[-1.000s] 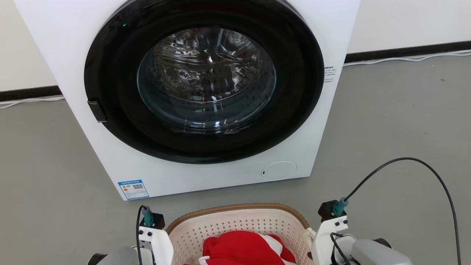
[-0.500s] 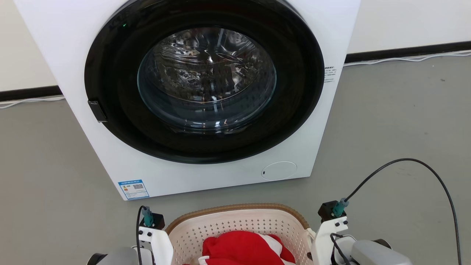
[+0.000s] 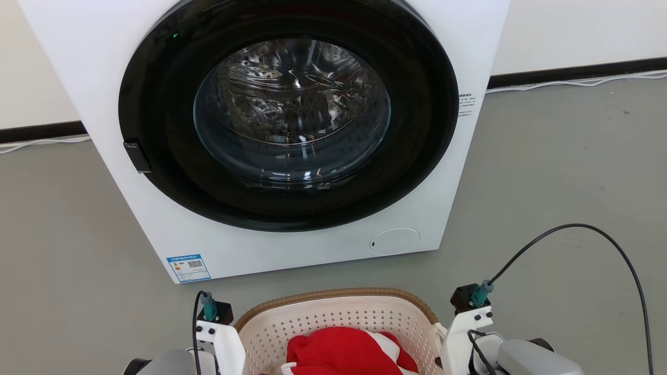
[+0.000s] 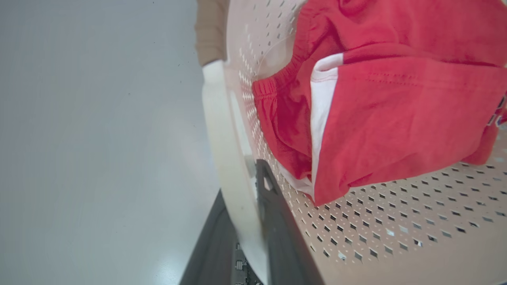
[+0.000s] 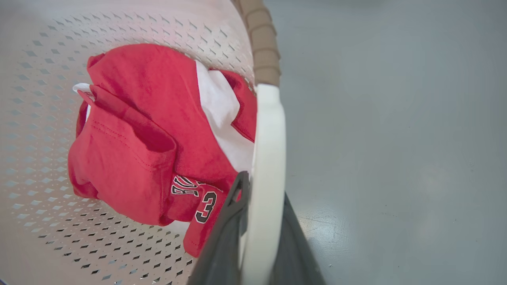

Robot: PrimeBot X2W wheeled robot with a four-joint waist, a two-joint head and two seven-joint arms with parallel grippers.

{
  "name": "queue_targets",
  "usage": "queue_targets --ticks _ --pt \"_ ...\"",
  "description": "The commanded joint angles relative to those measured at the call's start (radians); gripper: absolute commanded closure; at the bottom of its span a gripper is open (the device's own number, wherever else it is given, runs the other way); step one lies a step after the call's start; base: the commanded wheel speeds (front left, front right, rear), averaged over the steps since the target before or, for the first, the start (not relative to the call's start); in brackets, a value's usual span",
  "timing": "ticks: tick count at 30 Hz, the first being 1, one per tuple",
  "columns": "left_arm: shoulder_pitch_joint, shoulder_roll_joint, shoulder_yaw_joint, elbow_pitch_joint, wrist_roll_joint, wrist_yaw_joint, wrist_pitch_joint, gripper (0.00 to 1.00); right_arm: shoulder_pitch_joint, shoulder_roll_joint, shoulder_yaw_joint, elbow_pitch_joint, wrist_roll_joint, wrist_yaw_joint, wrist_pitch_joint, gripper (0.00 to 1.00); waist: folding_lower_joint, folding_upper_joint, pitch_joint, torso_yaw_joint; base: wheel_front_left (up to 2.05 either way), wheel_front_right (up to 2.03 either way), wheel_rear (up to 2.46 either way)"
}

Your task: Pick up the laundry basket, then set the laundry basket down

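1. Left fingers (image 4: 275,221) are clamped across the white left loop handle (image 4: 227,158), one inside the wall and one outside. Right fingers (image 5: 225,233) grip the right loop handle (image 5: 269,158) the same way. The handles look like thin, smooth plastic, so a jerky move probably lets them slide or pivot in the pinch.
2. Two-arm hold: if one arm runs faster than the other, the basket tilts and a handle can twist out.
3. The right inner finger sits against the red jersey (image 5: 130,158). I can't tell if cloth is pinched. If it is, it drags out on release.
4. The laundry basket (image 3: 323,315) sits low between both arms, near the washing machine (image 3: 427,219), with a strip of floor (image 3: 547,182) between. I can't tell whether its base is down. A forward swing knocks the rim into the washer front.
5. Letting go before the base is flat means a drop or tip, and the jersey spills.
6. The black cable (image 3: 573,224) loops off the right wrist and could snag on a wide move.
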Motion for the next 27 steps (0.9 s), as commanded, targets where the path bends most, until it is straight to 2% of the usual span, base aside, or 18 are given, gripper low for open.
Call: queue_targets --ticks 1,15,27 --pt "-0.054 0.030 0.005 -0.001 0.004 -0.006 -0.002 1.00 -0.036 0.007 0.002 -0.019 -0.001 0.017 -0.023 1.00 0.0000 -0.0001 0.000 0.001 0.00 0.00 0.00" --pt "-0.082 0.027 -0.004 0.016 0.004 -0.002 -0.028 1.00 -0.052 0.007 0.007 -0.022 -0.005 0.017 -0.060 1.00 0.0000 -0.0001 0.037 0.009 0.00 0.00 0.00" --pt "-0.172 0.046 0.007 0.030 0.023 0.043 -0.178 1.00 -0.125 0.005 0.009 -0.027 -0.025 0.017 -0.212 1.00 0.0000 -0.0001 0.228 0.019 0.00 0.00 0.00"
